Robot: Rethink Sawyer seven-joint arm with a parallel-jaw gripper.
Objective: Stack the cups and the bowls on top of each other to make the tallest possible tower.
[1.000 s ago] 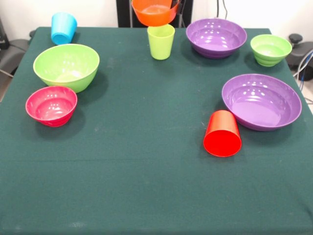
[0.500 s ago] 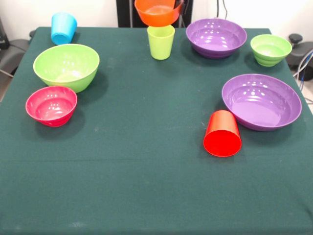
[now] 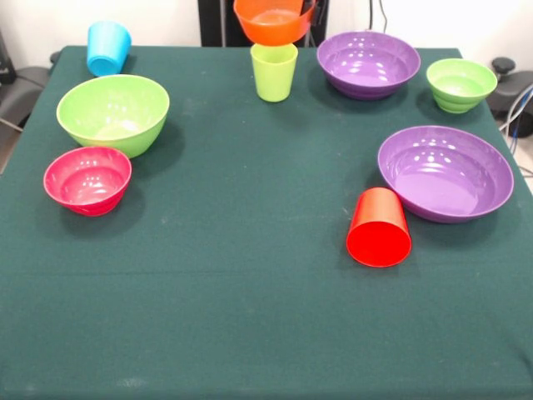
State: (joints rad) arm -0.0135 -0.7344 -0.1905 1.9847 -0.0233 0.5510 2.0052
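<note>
An orange bowl (image 3: 271,22) hangs in the air at the far edge, above and just behind the upright lime green cup (image 3: 274,71). My gripper (image 3: 310,10) shows only as a dark tip at the bowl's right rim, shut on it. The red cup (image 3: 379,227) lies on its side, mouth toward the camera, touching the nearer purple bowl (image 3: 445,172). A sky blue cup (image 3: 108,48) sits at the far left corner. The large lime green bowl (image 3: 112,112) and the pink bowl (image 3: 87,180) stand close together on the left. No tower stands anywhere on the table.
A second purple bowl (image 3: 368,63) and a small green bowl (image 3: 460,84) stand at the far right. The dark green tablecloth (image 3: 250,292) covers the table. Black gear and cables sit beyond the right edge (image 3: 512,92).
The orange bowl has drifted a little right with the gripper. Everything on the table has stayed put.
</note>
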